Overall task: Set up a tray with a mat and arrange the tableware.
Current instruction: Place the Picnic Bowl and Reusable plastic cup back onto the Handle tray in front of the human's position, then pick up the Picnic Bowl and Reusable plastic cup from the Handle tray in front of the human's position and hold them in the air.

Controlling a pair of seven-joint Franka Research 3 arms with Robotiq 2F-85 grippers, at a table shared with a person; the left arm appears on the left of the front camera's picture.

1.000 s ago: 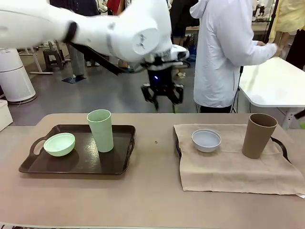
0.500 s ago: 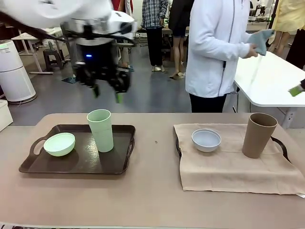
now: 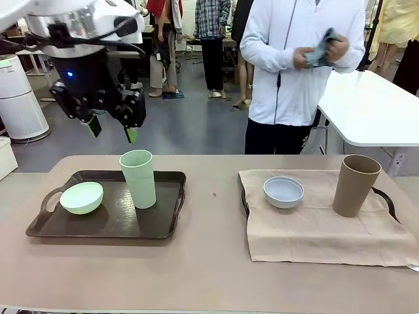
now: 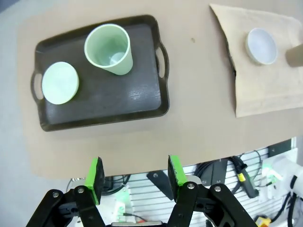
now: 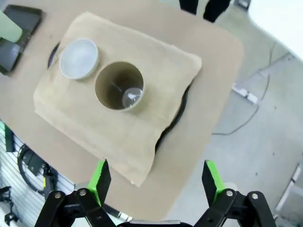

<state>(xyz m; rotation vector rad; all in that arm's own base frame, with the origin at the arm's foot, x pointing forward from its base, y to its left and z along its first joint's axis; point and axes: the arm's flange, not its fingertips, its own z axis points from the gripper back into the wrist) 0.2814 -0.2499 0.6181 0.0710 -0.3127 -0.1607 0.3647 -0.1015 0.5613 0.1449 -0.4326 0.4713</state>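
Observation:
A dark tray on the table's left holds a mint green bowl and a tall mint green cup. My left gripper hangs open high above that cup, nothing between its fingers. From the left wrist view, the tray, cup and bowl lie far below the open gripper. On the right, a beige mat covers a second tray and carries a pale blue-grey bowl and a brown cup. My right gripper is open high over the brown cup, bowl and mat.
A person in a white jacket stands at the far side, holding a grey-blue cloth in both hands. A white table stands behind on the right. Bare tabletop separates the two trays.
My left arm has swung from above the table's middle to the left and now hangs over the left tray. The person has turned toward the table with a cloth in hand.

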